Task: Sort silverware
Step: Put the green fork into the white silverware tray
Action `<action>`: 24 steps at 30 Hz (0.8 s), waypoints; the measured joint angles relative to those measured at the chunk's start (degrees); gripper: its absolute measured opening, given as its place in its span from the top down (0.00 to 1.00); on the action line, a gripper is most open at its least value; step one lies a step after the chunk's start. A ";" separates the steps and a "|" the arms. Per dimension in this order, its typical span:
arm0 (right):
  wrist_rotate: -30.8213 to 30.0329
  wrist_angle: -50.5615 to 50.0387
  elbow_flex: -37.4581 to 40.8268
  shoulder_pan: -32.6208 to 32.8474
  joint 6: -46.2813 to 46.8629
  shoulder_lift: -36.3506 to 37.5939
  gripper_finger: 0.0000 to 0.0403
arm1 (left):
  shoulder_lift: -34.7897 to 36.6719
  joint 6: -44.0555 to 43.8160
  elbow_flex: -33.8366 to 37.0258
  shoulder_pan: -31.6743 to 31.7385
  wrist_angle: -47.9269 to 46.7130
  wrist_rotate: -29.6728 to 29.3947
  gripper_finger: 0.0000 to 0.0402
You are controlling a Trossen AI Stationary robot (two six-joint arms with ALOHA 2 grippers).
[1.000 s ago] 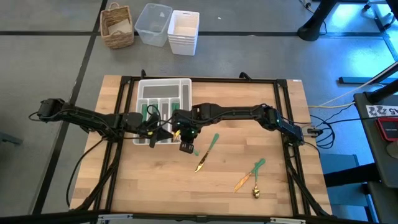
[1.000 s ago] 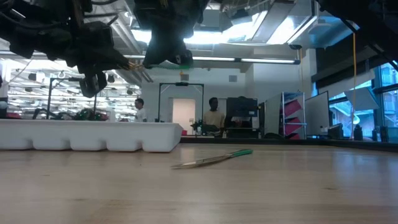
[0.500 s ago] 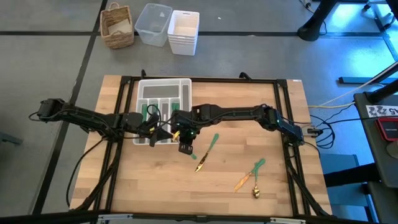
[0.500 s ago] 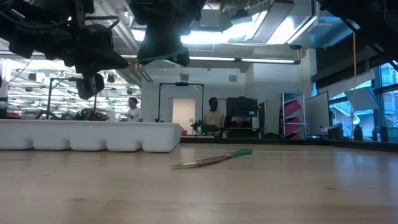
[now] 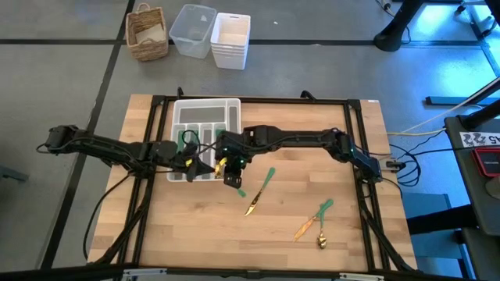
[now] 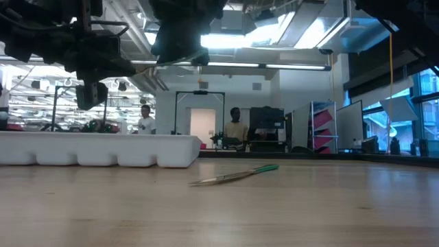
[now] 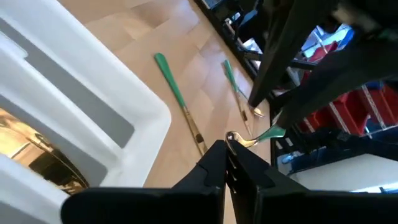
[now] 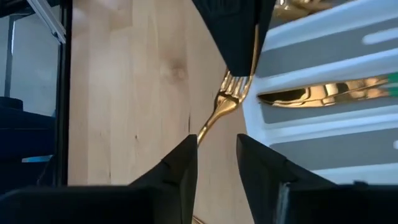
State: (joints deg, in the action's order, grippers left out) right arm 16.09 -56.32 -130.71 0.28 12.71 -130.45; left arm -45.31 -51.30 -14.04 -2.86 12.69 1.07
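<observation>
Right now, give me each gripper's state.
Left gripper: shut on the fork, at its head.
Right gripper: open, off the fork's handle.

Fork (image 8: pixel 229 94) handle hid behind right gripper (image 8: pixel 214 163) fingers; tines partly under left gripper (image 7: pixel 226 163).
</observation>
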 joint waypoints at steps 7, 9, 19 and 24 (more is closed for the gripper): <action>-0.50 -3.03 -4.41 -0.79 -1.45 0.85 0.72 | 5.79 -4.36 0.00 2.37 -2.81 -0.91 1.00; -0.02 -4.61 -3.92 -1.22 -2.79 2.22 0.72 | 8.85 -5.76 0.00 3.23 -5.79 -2.30 1.00; -6.81 -18.71 -4.29 -3.98 -12.31 10.57 0.72 | 27.22 -16.47 0.00 4.08 -22.70 -23.23 1.00; -13.19 -21.41 -4.29 -6.43 -17.05 13.99 0.72 | 32.08 -22.31 0.00 1.66 -30.04 -37.97 1.00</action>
State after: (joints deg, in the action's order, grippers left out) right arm 2.90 -77.73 -135.00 -6.16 -4.34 -116.46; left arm -13.23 -73.61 -14.04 -1.20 -17.35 -36.90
